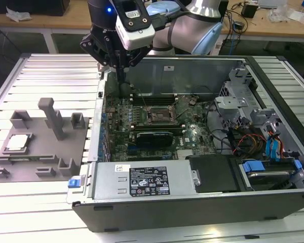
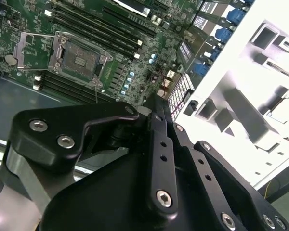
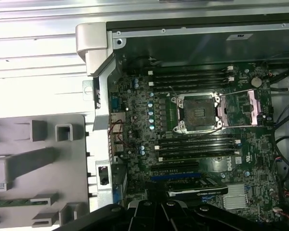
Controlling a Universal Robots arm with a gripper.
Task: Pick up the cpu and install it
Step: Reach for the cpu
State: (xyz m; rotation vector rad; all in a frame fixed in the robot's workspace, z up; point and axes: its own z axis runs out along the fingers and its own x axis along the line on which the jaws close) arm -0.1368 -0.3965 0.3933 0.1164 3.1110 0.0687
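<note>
Cpu [image 1: 17,143] lies flat, silvery top up, in a pocket of the grey fixture [image 1: 40,137]. The fixture sits on the slatted bench [image 1: 50,76] at the exterior view's left, just beside the open case [image 1: 192,215]. You have not picked the cpu up: it rests well apart from your gripper [image 1: 120,80]. The gripper hangs over the far corner of the case on the fixture side, above the edge of the board [image 1: 142,109].

Look at the second wrist view for the jaws: the fingers [image 2: 156,139] run together to one narrow tip, pressed close, and nothing shows between them.

In the first wrist view you can see the socket [image 3: 198,113] near the middle of the board, with rows of slots [image 3: 192,77] on either side of it. Its lid [image 3: 243,108] is folded back beside it, so the contact field lies bare. In the exterior view the socket lies to the right of the gripper and deeper inside the case, apart from the tip.
</note>
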